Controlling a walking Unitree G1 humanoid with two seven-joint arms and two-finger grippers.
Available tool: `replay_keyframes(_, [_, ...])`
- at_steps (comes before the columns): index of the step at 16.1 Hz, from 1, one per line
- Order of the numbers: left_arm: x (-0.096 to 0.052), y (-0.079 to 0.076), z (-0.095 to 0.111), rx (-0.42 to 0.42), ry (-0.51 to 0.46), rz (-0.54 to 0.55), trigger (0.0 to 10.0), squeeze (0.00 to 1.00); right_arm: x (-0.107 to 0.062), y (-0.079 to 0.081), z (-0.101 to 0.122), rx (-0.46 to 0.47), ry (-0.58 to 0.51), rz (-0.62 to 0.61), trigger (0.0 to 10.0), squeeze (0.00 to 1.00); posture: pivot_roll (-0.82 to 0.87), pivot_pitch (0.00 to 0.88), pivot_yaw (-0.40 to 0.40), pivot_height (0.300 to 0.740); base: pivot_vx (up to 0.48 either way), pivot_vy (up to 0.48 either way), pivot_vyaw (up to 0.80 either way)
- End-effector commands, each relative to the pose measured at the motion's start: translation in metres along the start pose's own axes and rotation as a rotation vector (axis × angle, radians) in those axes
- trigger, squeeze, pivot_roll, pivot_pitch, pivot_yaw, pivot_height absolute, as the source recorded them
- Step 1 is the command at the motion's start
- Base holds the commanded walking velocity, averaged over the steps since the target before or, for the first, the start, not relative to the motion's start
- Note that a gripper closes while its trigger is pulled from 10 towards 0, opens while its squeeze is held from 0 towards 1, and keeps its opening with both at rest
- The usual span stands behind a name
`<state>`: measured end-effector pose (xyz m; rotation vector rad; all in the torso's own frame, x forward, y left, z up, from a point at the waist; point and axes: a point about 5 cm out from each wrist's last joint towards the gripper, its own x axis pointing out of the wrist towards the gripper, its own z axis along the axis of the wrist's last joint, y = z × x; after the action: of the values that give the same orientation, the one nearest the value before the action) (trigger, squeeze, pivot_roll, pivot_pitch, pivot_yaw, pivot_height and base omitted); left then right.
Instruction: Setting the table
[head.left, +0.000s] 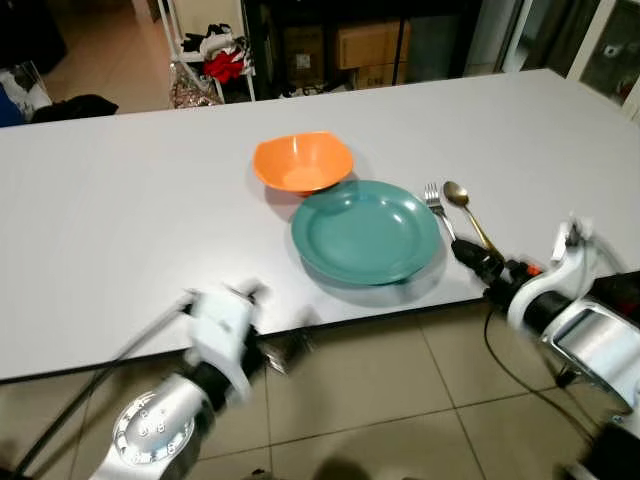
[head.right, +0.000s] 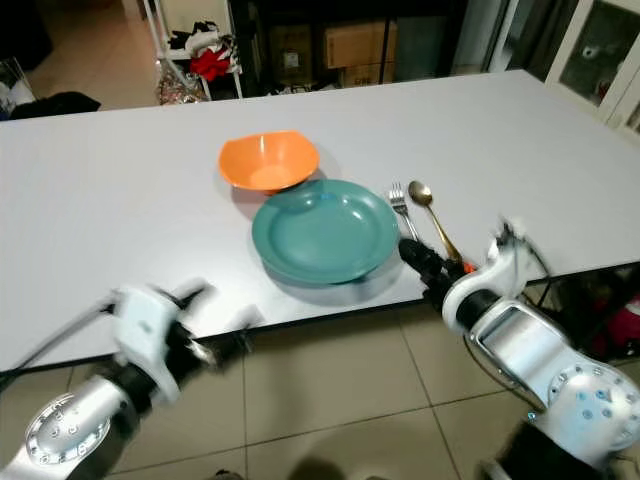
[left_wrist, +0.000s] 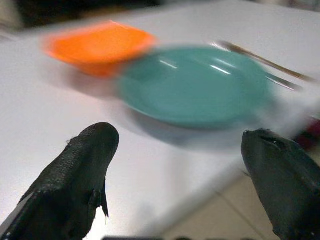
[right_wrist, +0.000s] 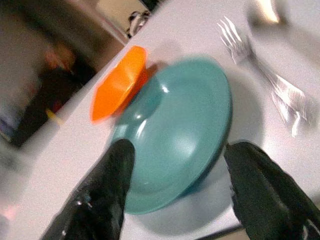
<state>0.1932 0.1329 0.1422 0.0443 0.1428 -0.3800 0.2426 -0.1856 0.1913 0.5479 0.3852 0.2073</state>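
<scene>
A teal plate (head.left: 365, 232) lies near the front edge of the white table (head.left: 130, 230). An orange bowl (head.left: 303, 161) touches its far left rim. A silver fork (head.left: 436, 205) and a gold-handled spoon (head.left: 462, 205) lie side by side just right of the plate. My right gripper (head.left: 477, 262) hovers at the table's front edge, right of the plate and at the near ends of the cutlery; in the right wrist view its fingers (right_wrist: 112, 185) stand open and empty. My left gripper (head.left: 285, 352) is blurred, above the table's front edge, left of the plate, open and empty (left_wrist: 180, 137).
Tiled floor (head.left: 380, 400) lies in front of the table. Behind the far edge stand a white rack with clothes (head.left: 215, 55) and cardboard boxes (head.left: 365, 45). A dark bag (head.left: 75, 105) sits on the floor at the back left.
</scene>
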Motion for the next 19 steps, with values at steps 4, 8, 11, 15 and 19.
replay_keyframes(4, [0.008, 0.025, 0.015, 0.102, -0.065, 0.245, 10.0, 0.0, 0.017, 0.053, 0.008, -0.474, -0.289, 0.059, 10.0, 0.0, -0.08, 0.0, 0.056, 0.74, 0.0, 0.0, 0.8])
replay_keyframes(8, [0.002, 0.037, 0.009, 0.132, -0.062, 0.362, 10.0, 0.0, 0.041, 0.034, -0.013, -0.738, -0.367, -0.007, 10.0, 0.0, -0.06, 0.0, 0.048, 0.74, 0.0, 0.0, 0.8])
replay_keyframes(11, [-0.004, 0.044, 0.008, 0.19, -0.081, 0.38, 10.0, 0.0, 0.041, 0.02, -0.04, -0.682, -0.299, 0.076, 10.0, 0.0, -0.05, 0.0, 0.041, 0.74, 0.0, 0.0, 0.8])
replay_keyframes(15, [-0.006, 0.046, 0.006, 0.201, -0.076, 0.373, 10.0, 0.0, 0.043, 0.012, -0.057, -0.662, -0.246, 0.106, 10.0, 0.0, -0.05, 0.0, 0.056, 0.74, 0.0, 0.0, 0.8])
replay_keyframes(19, [0.001, 0.048, 0.008, 0.212, -0.09, 0.35, 10.0, 0.0, 0.049, 0.013, -0.052, -0.607, -0.265, 0.133, 10.0, 0.0, -0.05, 0.0, 0.065, 0.74, 0.0, 0.0, 0.8])
